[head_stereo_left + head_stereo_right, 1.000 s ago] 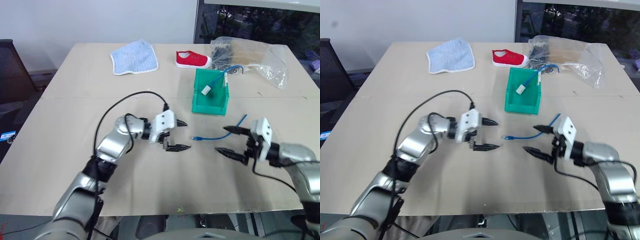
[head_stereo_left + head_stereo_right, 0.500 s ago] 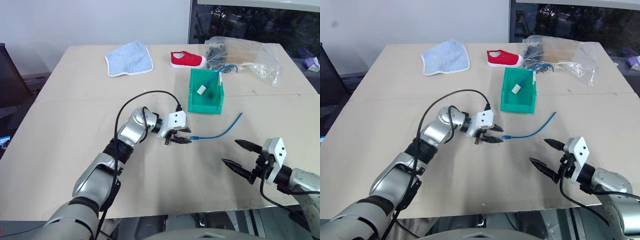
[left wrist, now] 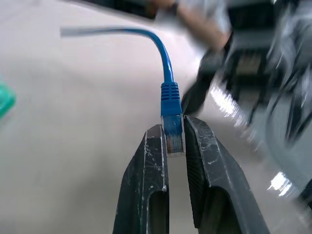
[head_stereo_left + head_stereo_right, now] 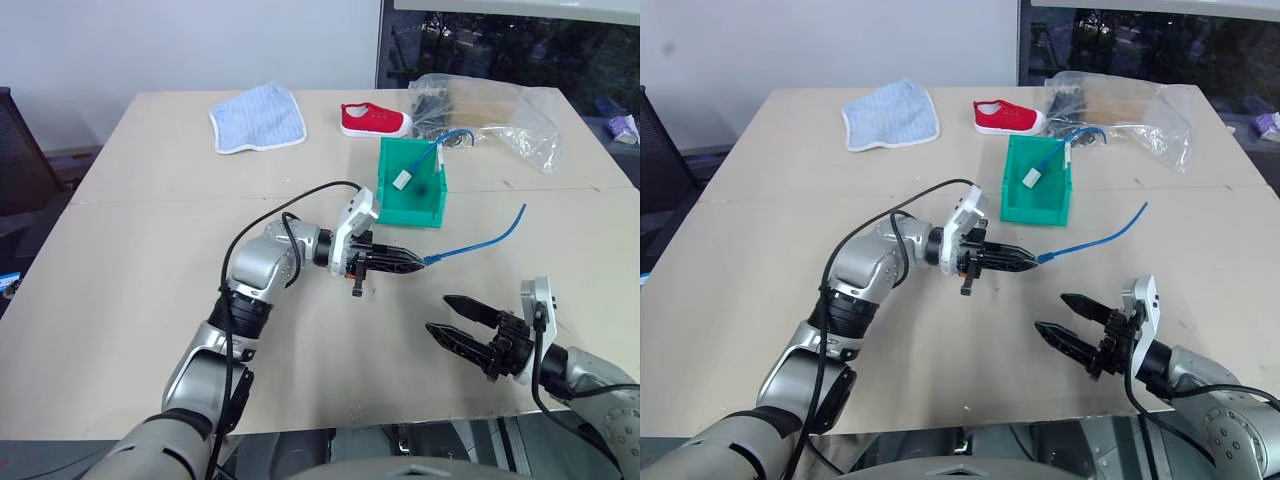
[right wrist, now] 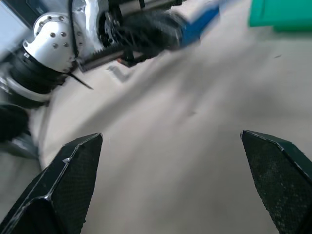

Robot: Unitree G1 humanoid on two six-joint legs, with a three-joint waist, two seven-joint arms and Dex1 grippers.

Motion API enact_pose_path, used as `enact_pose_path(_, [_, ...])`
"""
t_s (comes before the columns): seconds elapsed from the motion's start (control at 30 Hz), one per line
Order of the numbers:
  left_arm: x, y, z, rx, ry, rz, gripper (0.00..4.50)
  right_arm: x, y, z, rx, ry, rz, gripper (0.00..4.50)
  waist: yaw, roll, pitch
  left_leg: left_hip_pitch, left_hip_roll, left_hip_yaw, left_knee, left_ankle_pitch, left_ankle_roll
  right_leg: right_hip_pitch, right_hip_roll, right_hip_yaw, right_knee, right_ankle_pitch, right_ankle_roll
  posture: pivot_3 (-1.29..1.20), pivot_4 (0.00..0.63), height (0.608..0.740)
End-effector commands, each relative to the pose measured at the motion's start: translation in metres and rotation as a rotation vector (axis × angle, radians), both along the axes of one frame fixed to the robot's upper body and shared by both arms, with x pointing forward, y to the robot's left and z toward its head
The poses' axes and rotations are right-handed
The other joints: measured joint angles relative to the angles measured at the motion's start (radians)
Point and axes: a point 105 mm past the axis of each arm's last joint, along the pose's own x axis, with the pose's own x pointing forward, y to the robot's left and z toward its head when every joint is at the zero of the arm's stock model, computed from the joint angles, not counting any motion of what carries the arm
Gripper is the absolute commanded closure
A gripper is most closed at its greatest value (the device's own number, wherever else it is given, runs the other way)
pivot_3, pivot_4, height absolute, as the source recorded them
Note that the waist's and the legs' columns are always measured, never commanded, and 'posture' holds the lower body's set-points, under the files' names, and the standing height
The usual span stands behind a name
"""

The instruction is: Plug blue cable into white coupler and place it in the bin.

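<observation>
Left gripper (image 4: 415, 262): you've got its two black fingers clamped on the clear plug end of the short thin light-blue cable (image 4: 480, 241), lifted off the beige tabletop (image 4: 150, 250) and pointing sideways toward your right arm.
Cable: the rest of it trails up and away from the plug, free end in the air, just in front of and to the right of the bin.
Right gripper (image 4: 455, 318): jaws spread wide, nothing in them, hanging low near the table's front edge, apart from the cable.
Bin: small bright green plastic box (image 4: 433, 205), just behind the held plug. Inside there's a tiny white block (image 4: 403, 180) on a second blue cord (image 4: 436, 147).
Behind it: red shoe (image 4: 374, 120), blue-striped cloth (image 4: 258, 117), clear plastic bag (image 4: 505, 115).
White coupler for the job: it's that tiny white block in the bin.
</observation>
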Motion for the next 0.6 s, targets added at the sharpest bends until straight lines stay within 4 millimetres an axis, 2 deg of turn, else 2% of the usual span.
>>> enact_pose_path(0.03, [-0.019,0.004,0.015,-0.041,0.062,-0.091,4.45,0.005,0.01,0.029,0.119,-0.06,0.013,0.0,0.0,0.0,0.0,0.0,0.0,0.0,0.0,0.0,0.0,0.0,0.0,0.0,0.0,0.0,0.0,0.0,0.15,0.74])
enact_pose_path(0.23, [-0.022,0.007,0.011,-0.014,0.093,-0.099,4.45,0.007,0.013,0.051,0.214,-0.076,0.045,0.0,0.006,0.0,0.0,-0.001,0.0,-0.002,0.0,0.0,0.0,0.0,0.0,-0.003,0.0,0.0,0.0,0.0,0.15,0.74])
enact_pose_path(0.27, [-0.022,0.007,0.01,-0.011,0.093,-0.099,4.5,0.007,0.014,0.053,0.22,-0.076,0.047,0.41,0.006,0.0,0.0,-0.002,-0.001,-0.002,0.0,0.0,0.0,0.0,0.0,-0.003,-0.001,0.0,0.0,0.0,0.15,0.74])
enact_pose_path(0.33, [-0.022,0.007,0.009,-0.008,0.094,-0.098,4.5,0.007,0.014,0.054,0.213,-0.076,0.057,0.76,0.006,0.0,0.0,-0.002,-0.001,-0.002,0.0,0.0,0.0,0.0,-0.001,-0.002,-0.001,0.0,0.0,0.0,0.15,0.74])
enact_pose_path(0.5, [-0.021,0.006,0.009,-0.012,0.099,-0.094,4.5,0.004,0.019,0.051,0.188,-0.063,0.096,3.23,0.004,0.0,0.0,-0.001,-0.001,-0.002,0.0,0.0,0.0,0.0,0.0,-0.002,-0.001,0.0,0.0,0.0,0.15,0.74])
enact_pose_path(0.53, [-0.022,0.006,0.009,-0.013,0.101,-0.094,4.5,0.004,0.019,0.051,0.188,-0.062,0.098,3.88,0.004,0.0,0.0,-0.001,-0.001,-0.002,0.0,0.0,0.0,0.0,0.0,-0.003,-0.001,0.0,0.0,0.0,0.15,0.74])
enact_pose_path(0.6, [-0.022,0.007,0.009,-0.019,0.113,-0.094,4.5,0.003,0.02,0.051,0.189,-0.06,0.104,4.47,0.004,0.0,0.0,-0.001,-0.001,-0.002,0.0,0.0,0.0,0.0,0.0,-0.003,-0.001,0.0,0.0,0.0,0.15,0.74])
